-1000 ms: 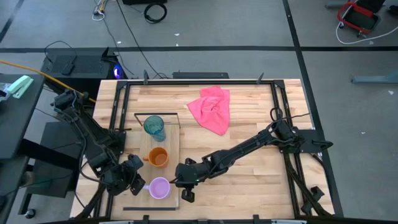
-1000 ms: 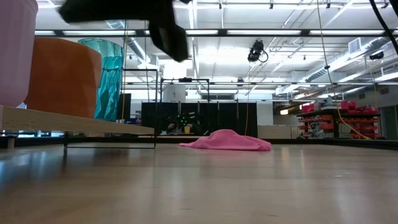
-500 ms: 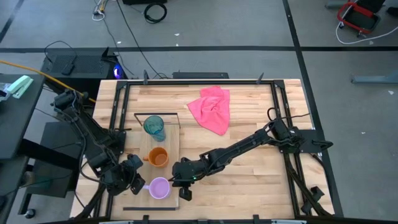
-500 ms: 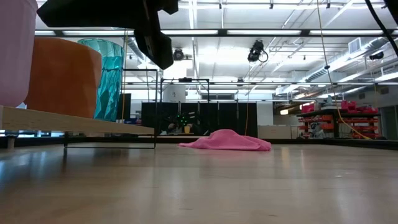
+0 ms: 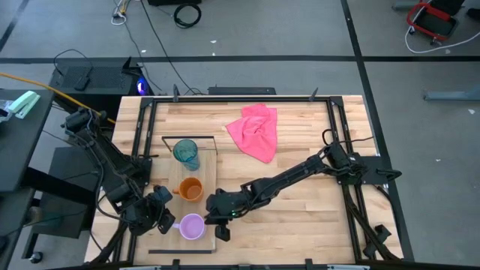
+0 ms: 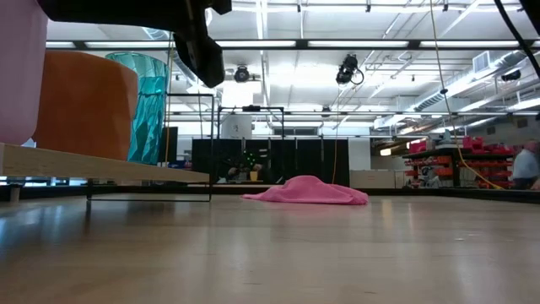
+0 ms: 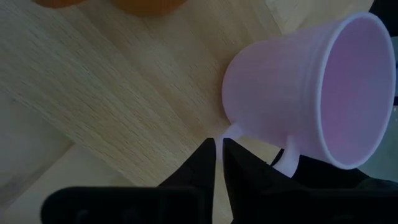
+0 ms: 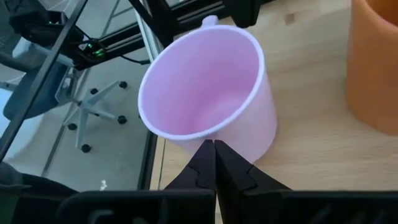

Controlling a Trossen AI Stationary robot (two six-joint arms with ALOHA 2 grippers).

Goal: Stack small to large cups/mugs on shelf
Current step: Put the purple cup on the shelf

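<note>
Lilac mug (image 5: pixel 193 226) is flanked on the shelf (image 5: pixel 208 186): left gripper (image 5: pixel 166 218) barely parted at its handle, right gripper (image 5: pixel 212 217) pressed together, steadying.

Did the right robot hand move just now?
Yes. The right gripper slid closer to the purple mug on the shelf, which stayed put.

Low view: the lilac mug (image 6: pixel 18 67) is cut off by the picture's left and top edges; the orange mug (image 6: pixel 84 105) stands partly behind it and hides much of the teal tumbler (image 6: pixel 150 105). A dark arm (image 6: pixel 143 17) runs off the top edge. Left wrist view: the orange mug (image 7: pixel 146 5) is cropped to a sliver, and the lilac mug's handle (image 7: pixel 287 163) is partly behind the left tool (image 7: pixel 218 163).
</note>
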